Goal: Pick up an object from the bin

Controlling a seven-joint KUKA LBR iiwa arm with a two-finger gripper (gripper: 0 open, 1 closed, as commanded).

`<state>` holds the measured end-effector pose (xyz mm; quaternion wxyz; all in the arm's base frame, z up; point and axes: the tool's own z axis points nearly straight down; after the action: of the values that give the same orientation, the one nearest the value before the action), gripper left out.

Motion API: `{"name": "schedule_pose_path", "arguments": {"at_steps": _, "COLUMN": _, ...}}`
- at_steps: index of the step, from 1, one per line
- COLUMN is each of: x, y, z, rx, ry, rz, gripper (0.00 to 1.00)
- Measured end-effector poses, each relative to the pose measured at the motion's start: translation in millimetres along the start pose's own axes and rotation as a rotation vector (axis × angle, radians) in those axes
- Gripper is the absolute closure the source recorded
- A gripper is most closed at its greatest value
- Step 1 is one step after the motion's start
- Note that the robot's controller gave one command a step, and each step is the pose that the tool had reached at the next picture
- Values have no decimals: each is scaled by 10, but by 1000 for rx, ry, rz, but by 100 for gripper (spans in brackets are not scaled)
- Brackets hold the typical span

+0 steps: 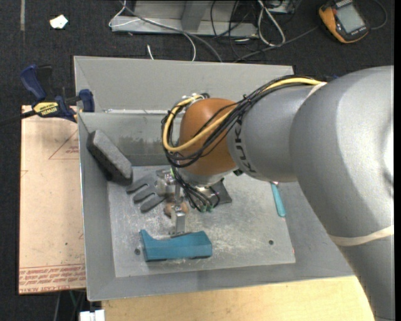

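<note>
While the end effector (179, 218) hangs just above the blue foam block (176, 245), I honestly can't tell if it's spread or closed. Dark grey block (109, 155) sits well up-left of the blue one, teal stick (277, 199) off to its right.

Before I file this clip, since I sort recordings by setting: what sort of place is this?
Probably a robotics lab or test cell: a KUKA arm reaches into a grey metal bin, and cables and an orange handheld device lie on the dark floor behind it.
</note>
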<state>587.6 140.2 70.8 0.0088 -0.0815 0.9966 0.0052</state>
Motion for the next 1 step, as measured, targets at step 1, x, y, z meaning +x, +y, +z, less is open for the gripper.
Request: {"name": "schedule_pose_path", "arguments": {"at_steps": 1, "x": -20, "y": -4, "z": -122, "rx": -1, "ry": 3, "rz": 64, "gripper": 100}}
